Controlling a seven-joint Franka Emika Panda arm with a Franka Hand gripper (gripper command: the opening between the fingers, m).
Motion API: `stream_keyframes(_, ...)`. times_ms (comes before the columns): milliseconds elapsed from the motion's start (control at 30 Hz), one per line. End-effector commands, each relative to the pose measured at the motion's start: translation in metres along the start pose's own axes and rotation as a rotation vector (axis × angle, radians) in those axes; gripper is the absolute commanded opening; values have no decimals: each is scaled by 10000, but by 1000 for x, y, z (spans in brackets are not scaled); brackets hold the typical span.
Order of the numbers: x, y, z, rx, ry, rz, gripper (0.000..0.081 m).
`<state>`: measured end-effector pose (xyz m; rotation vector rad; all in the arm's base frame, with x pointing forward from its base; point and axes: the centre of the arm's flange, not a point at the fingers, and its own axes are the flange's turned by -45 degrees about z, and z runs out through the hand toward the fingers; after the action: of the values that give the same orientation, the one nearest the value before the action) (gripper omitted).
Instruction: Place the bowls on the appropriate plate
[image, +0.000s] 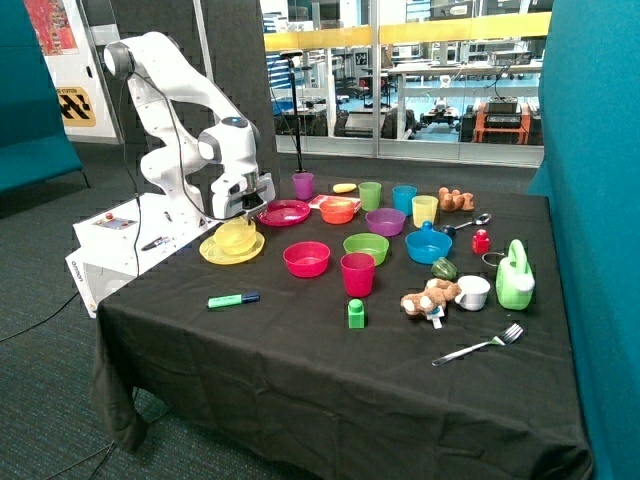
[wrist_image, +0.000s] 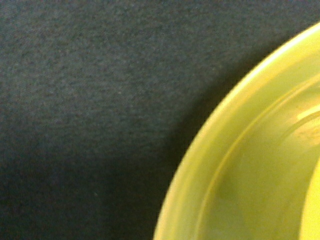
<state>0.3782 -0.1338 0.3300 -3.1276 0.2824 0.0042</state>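
Note:
The yellow bowl (image: 235, 236) sits on the yellow plate (image: 222, 254) near the table's edge by the robot base. My gripper (image: 245, 210) is closed on the bowl's far rim. The pink-red bowl (image: 306, 259) stands on the black cloth, between the yellow plate and the taller pink-red cup (image: 357, 273). The pink plate (image: 284, 213) lies bare just behind the yellow plate. The wrist view shows only the yellow plate's rim (wrist_image: 240, 165) over the black cloth (wrist_image: 90, 100).
An orange bowl (image: 337, 210), purple bowl (image: 385, 221), green bowl (image: 366, 247) and blue bowl (image: 428, 245) stand mid-table, with several cups behind. A green marker (image: 233, 299), a green block (image: 356, 314), toy animals, a fork (image: 480, 346) and a green watering can (image: 515, 277) lie toward the front and far side.

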Motion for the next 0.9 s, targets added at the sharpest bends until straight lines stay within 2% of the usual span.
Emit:
stream_keyframes(0, -17, -5, 1, -8, 28, 1537, 54)
stream_keyframes(33, -21, -7, 3, -8, 28, 1510, 106)
stream_keyframes(133, -24, -13, 4, -8, 28, 1295, 367)
stream_keyframes(300, -27, -17, 3, -8, 28, 1177, 604)
stream_keyframes(333, -27, -18, 3, -9, 28, 928, 630)
stream_keyframes(467, -32, -17, 4, -8, 28, 1136, 671)
stream_keyframes(500, -32, -16, 4, -9, 28, 927, 675)
stream_keyframes(533, -34, -15, 4, -8, 28, 1299, 680)
stream_keyframes(600, -33, -13, 4, -8, 28, 941, 689)
stream_keyframes(867, -28, -6, 1, -9, 28, 903, 705)
